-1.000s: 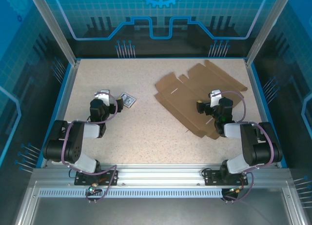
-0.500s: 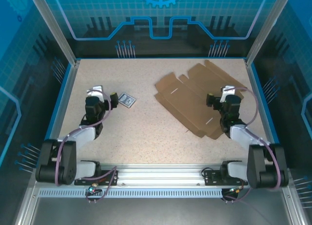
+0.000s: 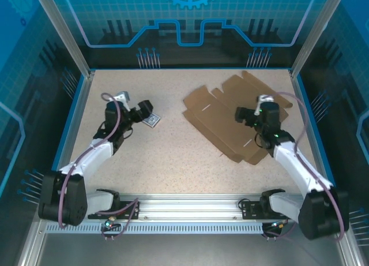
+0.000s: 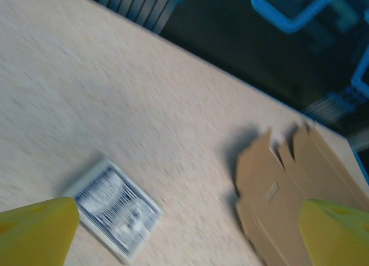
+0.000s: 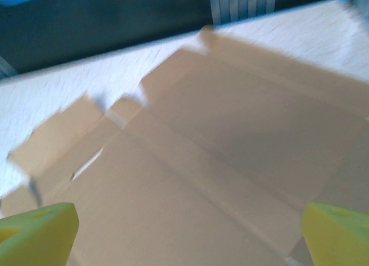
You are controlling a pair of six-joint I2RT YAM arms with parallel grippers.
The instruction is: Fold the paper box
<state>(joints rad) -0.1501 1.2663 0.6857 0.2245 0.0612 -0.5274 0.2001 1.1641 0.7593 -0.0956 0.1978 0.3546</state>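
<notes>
Two arms are extended over the speckled table (image 3: 173,156), one on each side.

Right gripper (image 3: 243,115): jaws released and spread wide, with nothing between them. It hangs over the paper box (image 3: 216,119), above the sheet's right portion. The fingertips do not touch the cardboard. In the right wrist view, the yellow fingertips (image 5: 37,228) frame bare brown cardboard with crease lines and a narrow slot.

Paper box: lies flat and unfolded on the right half of the table, set at an angle, with flaps and tabs spread outward.

Left gripper (image 3: 142,116): jaws also released and spread wide, holding nothing. It sits on the left half of the table, well apart from the box. A small blue-and-white printed card (image 4: 112,211) lies flat on the table just beside it, close to the left fingertip in the wrist view.
</notes>
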